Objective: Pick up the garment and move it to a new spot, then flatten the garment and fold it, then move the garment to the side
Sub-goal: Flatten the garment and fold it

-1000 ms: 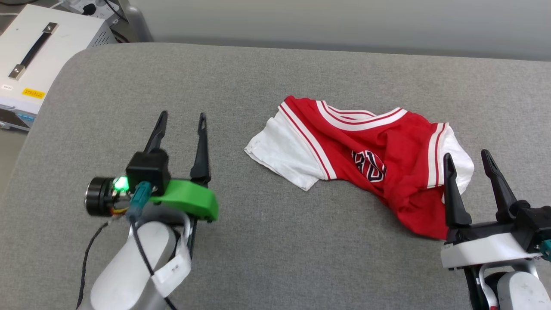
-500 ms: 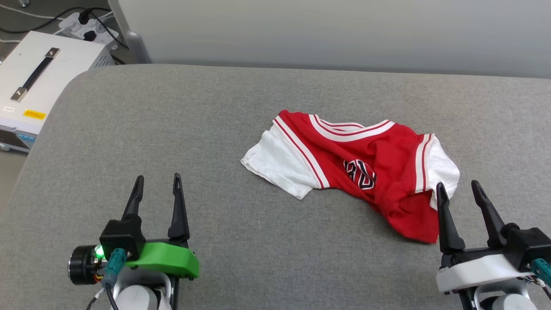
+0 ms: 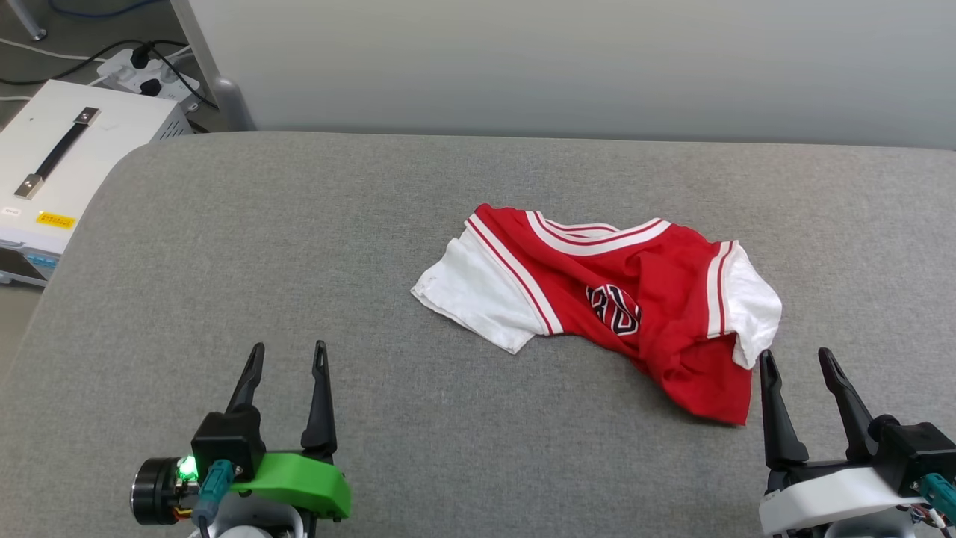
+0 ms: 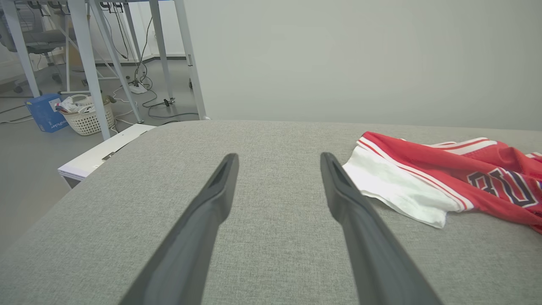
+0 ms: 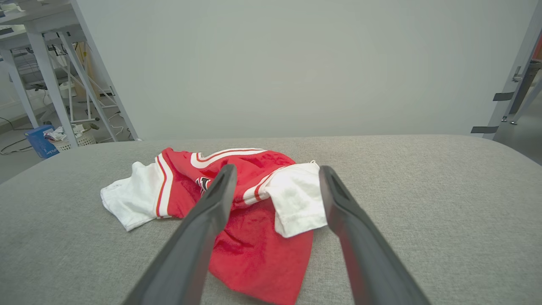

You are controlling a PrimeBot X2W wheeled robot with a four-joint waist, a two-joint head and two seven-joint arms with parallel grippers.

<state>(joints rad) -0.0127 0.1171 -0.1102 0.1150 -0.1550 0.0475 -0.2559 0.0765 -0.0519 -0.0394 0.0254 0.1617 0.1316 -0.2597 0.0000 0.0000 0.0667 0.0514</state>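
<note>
A grey fabric-covered surface (image 3: 299,246) is stretching across most of the head view, its rounded corner sitting at the upper left. The garment (image 3: 657,299) is lying crumpled on it, right of centre. Its red body is bunching into creases, and one white sleeve is spreading flat toward the middle of the frame. The other white sleeve is folding over at the right, the striped collar trim is facing the top edge, and part of the black, white-outlined lettering is showing.

A white case (image 3: 67,164) with a black handle (image 3: 58,149) is sitting beside the surface at the upper left, a power strip (image 3: 146,71) lying beyond it.

The left gripper (image 3: 289,346) is hanging at the lower left, well apart from the garment, its fingers standing apart and holding nothing. The right gripper (image 3: 795,353) is sitting at the lower right, fingers likewise spread and empty. Its inner fingertip is appearing just beside the garment's right sleeve, though I cannot tell whether they are touching.

At the left edge of the left wrist view, a white basket (image 4: 87,116) and a blue box (image 4: 44,112) are resting on the floor (image 4: 25,169).
</note>
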